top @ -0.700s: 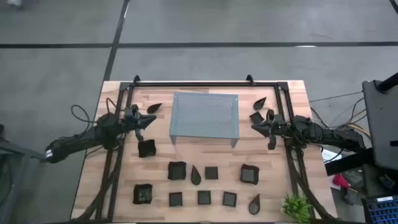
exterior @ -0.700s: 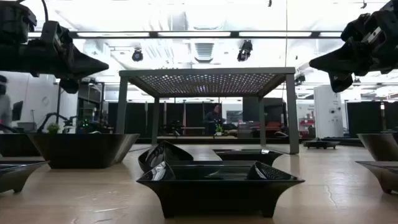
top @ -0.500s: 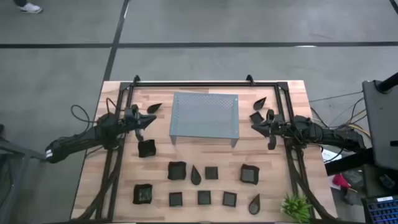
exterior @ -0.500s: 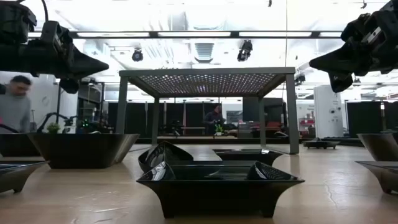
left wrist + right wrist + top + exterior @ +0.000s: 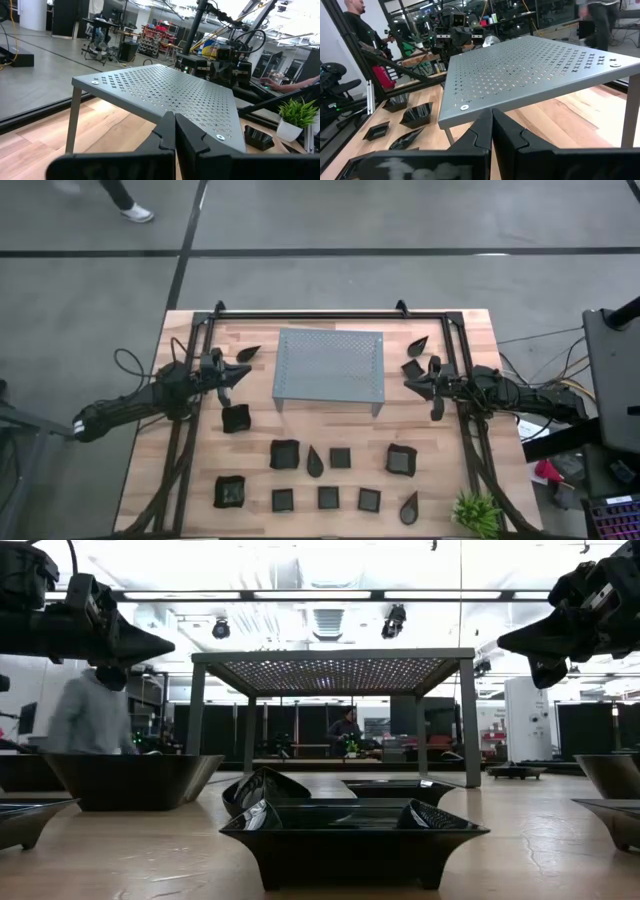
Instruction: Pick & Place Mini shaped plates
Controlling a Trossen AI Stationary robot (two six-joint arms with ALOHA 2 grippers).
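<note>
On the near part of the wooden table (image 5: 440,520) lie most of the mini shaped plates (image 5: 328,497), glossy black, some square and some teardrop-shaped, in two loose rows; a small green plant (image 5: 476,513) stands at the near right corner. Farther back, the left gripper (image 5: 243,372) hangs above the table on the left side of the grey perforated rack (image 5: 330,366), with its jaws pressed together and holding nothing. The right gripper (image 5: 409,383) hangs on the right side of the rack, jaws also together and empty, near a square plate (image 5: 411,368). On the floor beyond the table, a person's leg (image 5: 128,202) is visible.
</note>
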